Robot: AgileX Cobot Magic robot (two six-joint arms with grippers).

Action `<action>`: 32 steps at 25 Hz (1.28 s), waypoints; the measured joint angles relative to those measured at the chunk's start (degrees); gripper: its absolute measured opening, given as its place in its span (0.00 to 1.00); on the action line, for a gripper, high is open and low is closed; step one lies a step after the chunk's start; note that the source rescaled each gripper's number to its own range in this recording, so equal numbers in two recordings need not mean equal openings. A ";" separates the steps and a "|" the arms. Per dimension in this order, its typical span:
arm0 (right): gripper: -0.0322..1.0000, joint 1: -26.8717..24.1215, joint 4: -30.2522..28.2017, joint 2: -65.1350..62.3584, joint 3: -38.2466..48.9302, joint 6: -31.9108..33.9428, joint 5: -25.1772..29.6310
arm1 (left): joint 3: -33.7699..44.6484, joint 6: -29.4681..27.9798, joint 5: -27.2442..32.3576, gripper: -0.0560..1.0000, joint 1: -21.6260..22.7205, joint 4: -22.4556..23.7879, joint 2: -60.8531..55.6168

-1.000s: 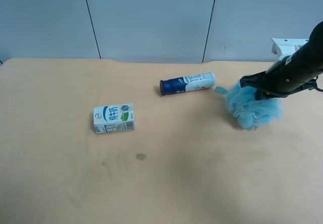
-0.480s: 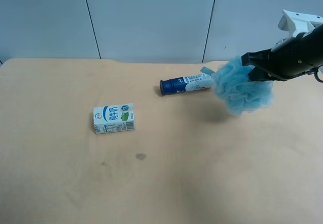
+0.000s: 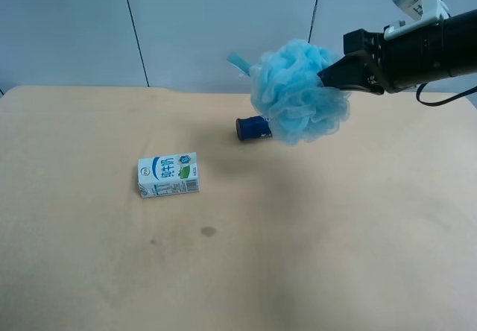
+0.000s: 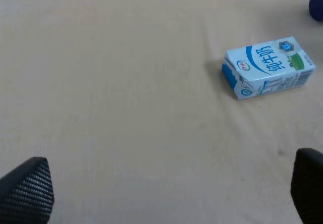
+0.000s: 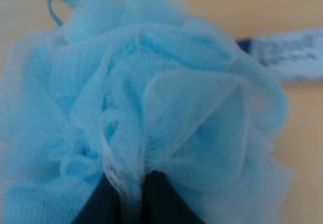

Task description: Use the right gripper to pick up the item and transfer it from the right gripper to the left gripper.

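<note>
A light blue mesh bath sponge (image 3: pixel 298 91) with a ribbon loop hangs in the air above the table, held by my right gripper (image 3: pixel 333 75), which reaches in from the exterior high view's right. In the right wrist view the sponge (image 5: pixel 146 103) fills the frame and my right gripper (image 5: pixel 132 186) is shut on its mesh. My left gripper (image 4: pixel 161 188) is open and empty, high over the bare table, with its fingertips (image 4: pixel 28 186) wide apart. The left arm does not show in the exterior high view.
A blue and white milk carton (image 3: pixel 168 174) lies on the table's left half, also in the left wrist view (image 4: pixel 267 66). A blue and white bottle (image 3: pixel 253 127) lies on its side behind the sponge, mostly hidden. The tan table (image 3: pixel 246 256) backs onto a grey wall.
My right gripper has lifted the sponge off the table and carried it up and toward the exterior high view's left, so it now covers most of the bottle.
</note>
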 joint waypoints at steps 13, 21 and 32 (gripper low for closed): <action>0.04 0.00 8.96 0.00 0.00 -8.39 6.35 | 0.00 -0.14 -0.06 1.00 0.00 -0.80 0.08; 0.03 0.00 8.96 0.00 0.00 -8.91 6.35 | -4.50 1.90 -5.57 1.00 0.00 -9.17 10.56; 0.03 0.00 12.24 0.00 0.00 -11.26 11.06 | -5.27 25.69 -13.98 1.00 0.00 -38.14 32.69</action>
